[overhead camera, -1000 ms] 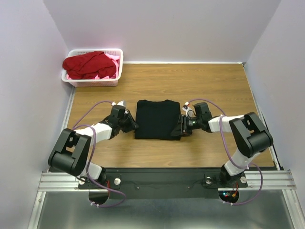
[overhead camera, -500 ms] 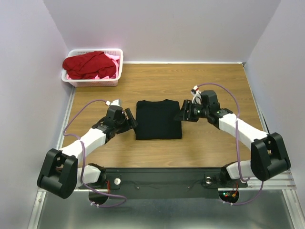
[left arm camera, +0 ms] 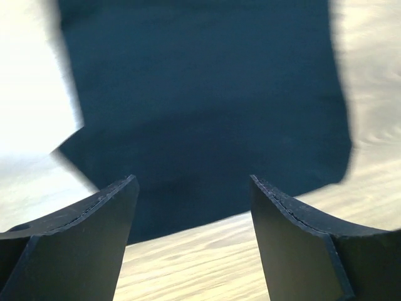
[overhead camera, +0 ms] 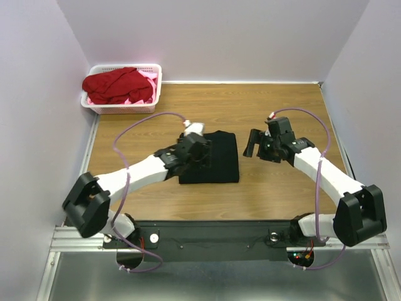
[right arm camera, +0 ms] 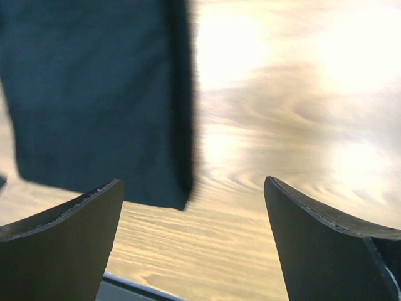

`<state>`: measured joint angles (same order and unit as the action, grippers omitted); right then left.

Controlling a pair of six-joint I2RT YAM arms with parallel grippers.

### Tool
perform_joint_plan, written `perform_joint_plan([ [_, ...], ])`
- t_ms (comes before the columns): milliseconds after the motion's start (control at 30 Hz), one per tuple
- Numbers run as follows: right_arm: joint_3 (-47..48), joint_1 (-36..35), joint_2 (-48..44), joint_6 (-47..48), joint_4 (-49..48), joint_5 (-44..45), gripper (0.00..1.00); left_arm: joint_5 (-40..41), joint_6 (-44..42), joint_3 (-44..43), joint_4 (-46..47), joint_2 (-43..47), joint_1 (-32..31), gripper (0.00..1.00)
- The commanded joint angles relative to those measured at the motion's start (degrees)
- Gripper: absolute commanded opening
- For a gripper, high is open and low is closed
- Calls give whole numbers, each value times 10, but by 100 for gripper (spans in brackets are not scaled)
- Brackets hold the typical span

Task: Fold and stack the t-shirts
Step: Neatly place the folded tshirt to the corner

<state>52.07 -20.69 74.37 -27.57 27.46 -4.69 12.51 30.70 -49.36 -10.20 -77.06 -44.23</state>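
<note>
My left gripper [left arm camera: 192, 182] and right gripper [right arm camera: 192, 182] gaped empty; folded black cloth t-shirt [overhead camera: 219, 164] looked floppy, so I'd pinch its edge.

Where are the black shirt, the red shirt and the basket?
black shirt [overhead camera: 222, 160]: overhead view, middle of folded cloth.
red shirt [overhead camera: 116, 84]: overhead view, top of heap.
basket [overhead camera: 125, 108]: overhead view, front wall.

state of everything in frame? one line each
Black cloth t-shirt: folded, flat on wooden table.
Red cloth shirt: crumpled, in the basket.
Pink cloth shirt: mostly hidden under the red one.
White slotted plastic basket: upright, loaded.
Left claw: open, empty, over the black shirt.
Right claw: open, empty, beside it.
</note>
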Motion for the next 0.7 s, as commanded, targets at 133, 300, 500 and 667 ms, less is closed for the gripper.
perform_joint_plan([
  [133,4,71,-17,-27,84,96,100,53,-53,-141,-41,-121,-123,82],
  [300,3,79,-25,-13,85,71,100,43,-3,-160,-61,-151,-106,82],
  [500,-1,78,-41,5,85,50,100,18,31,-101,-77,-102,-4,80],
  [667,-1,78,-44,13,85,33,100,21,21,-69,-93,-105,80,79],
])
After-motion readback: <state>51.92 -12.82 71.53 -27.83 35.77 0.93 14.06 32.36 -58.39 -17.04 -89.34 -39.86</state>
